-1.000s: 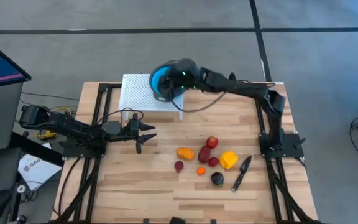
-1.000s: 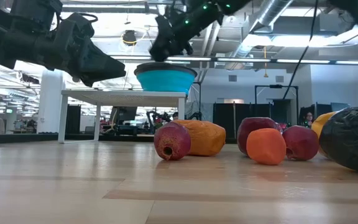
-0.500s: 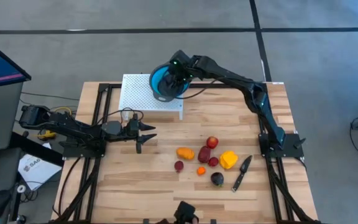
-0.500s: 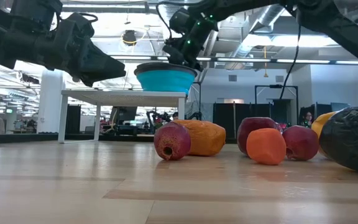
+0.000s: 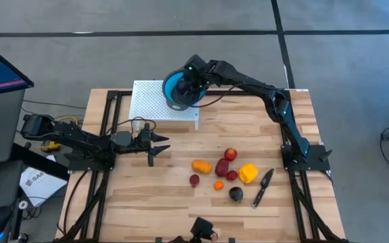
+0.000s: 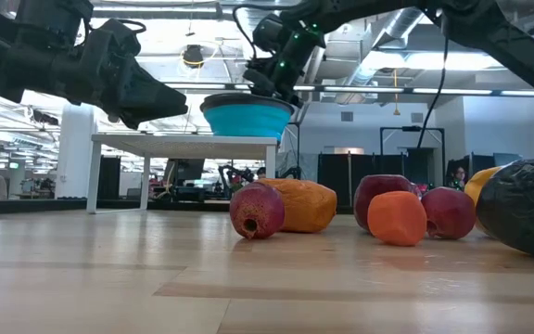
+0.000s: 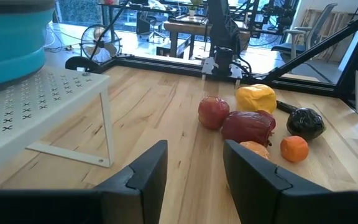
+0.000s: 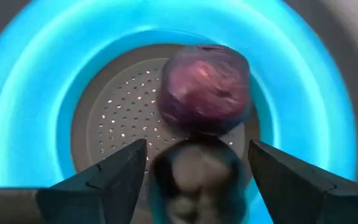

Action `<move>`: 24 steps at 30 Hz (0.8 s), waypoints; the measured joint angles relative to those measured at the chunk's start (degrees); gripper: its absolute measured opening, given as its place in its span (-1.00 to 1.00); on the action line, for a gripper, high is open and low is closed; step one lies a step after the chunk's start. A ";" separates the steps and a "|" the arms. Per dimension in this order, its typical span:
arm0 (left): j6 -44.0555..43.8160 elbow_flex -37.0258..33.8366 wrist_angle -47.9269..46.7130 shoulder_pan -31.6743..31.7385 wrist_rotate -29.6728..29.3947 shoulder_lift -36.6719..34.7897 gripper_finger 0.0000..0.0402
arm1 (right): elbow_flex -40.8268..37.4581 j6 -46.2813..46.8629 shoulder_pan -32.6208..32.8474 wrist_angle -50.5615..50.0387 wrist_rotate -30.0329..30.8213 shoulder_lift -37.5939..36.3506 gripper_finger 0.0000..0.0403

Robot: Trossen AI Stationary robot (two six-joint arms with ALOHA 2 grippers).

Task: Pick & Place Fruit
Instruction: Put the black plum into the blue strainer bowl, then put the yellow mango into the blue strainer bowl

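My right gripper (image 5: 189,82) hangs open over the blue bowl (image 5: 173,89), which stands on a white perforated stand (image 5: 147,101) at the table's far side. A purple fruit (image 8: 205,88) lies on the bowl's grey inside. A dark blurred fruit (image 8: 197,163) shows between my right fingers. Several fruit pieces lie on the table's right half: orange (image 5: 201,165), red (image 5: 230,154), yellow (image 5: 248,173), dark purple (image 5: 236,194). My left gripper (image 5: 155,143) waits open and level at the table's left, holding nothing. My right gripper points steeply down into the bowl, one finger (image 8: 114,177) on either side of the dark fruit (image 8: 197,149). That fruit is blurred, and I cannot tell whether the fingers touch it.
A black-handled knife (image 5: 263,187) lies right of the fruit cluster. Black frame rails (image 5: 107,135) run along the table's left and right sides. Bare wood lies between the stand and the fruit, and along the near edge.
My right gripper has tipped more steeply downward over the bowl and sunk a little toward it, then moved only slowly for the last half second. The fruit on the table has not moved.
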 joint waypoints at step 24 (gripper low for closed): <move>0.00 0.00 0.00 0.00 -0.20 0.00 -0.26 | -7.29 -7.13 6.44 3.25 14.36 -15.17 0.40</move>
